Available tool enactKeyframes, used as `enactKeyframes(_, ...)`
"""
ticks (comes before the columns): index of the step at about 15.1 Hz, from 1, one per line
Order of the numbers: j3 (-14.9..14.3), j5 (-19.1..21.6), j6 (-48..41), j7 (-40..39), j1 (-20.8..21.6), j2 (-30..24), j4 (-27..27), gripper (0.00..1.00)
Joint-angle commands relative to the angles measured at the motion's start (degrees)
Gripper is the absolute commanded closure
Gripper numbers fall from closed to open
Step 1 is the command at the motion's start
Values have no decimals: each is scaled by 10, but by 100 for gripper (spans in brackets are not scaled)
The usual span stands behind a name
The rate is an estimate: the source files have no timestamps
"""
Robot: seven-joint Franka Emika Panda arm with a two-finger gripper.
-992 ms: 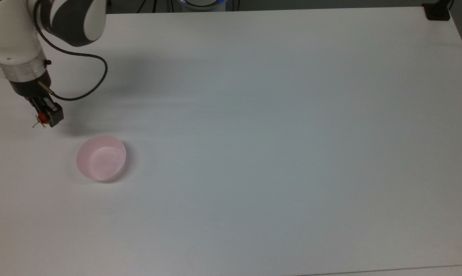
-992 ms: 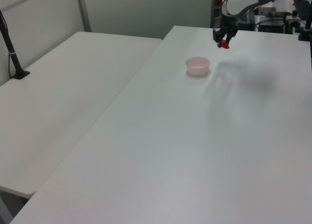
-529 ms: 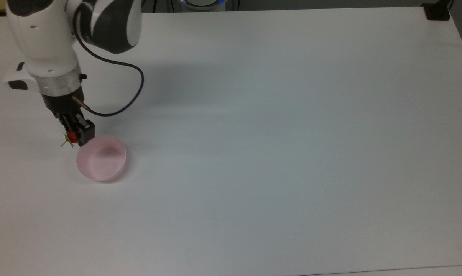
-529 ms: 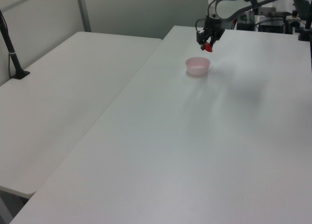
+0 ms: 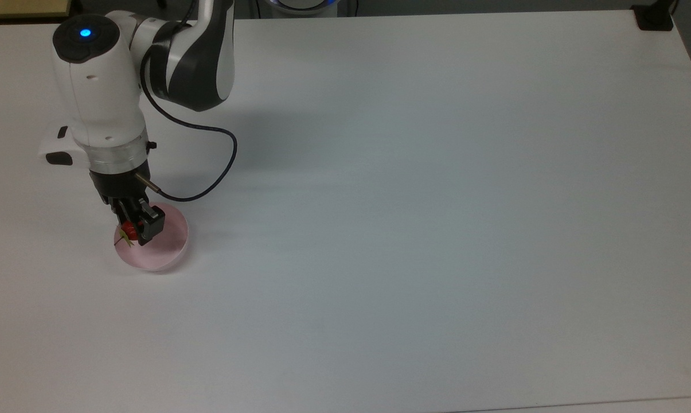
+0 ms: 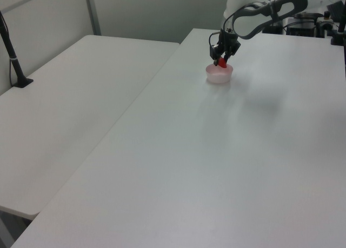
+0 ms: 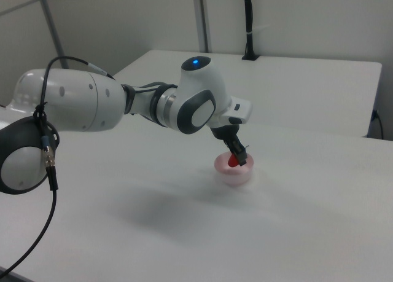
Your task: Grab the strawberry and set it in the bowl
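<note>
Black two-finger gripper [image 5: 132,232] jaws clamp small glossy red strawberry [image 5: 129,230] just above round pale pink bowl [image 5: 170,248]; bowl's near-arm rim hidden, top view.

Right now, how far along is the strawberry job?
Pick is done: the hand is shut on the strawberry, clear of the table. In hand: it hangs over the pink bowl, near the rim on the top view's left. Left: open the hand and drop it in.
</note>
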Motion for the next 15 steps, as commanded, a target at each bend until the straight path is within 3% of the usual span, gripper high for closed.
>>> enactKeyframes(1,-4,-1,8,4,12,-9,-2,0)
enactKeyframes(5,-5,-6,-15,-1,35,-36,-4,0)
enactKeyframes(12,-4,-9,-254,-84,101,-154,-17,0)
enactKeyframes(15,-5,-11,-310,-118,136,-206,-46,0)
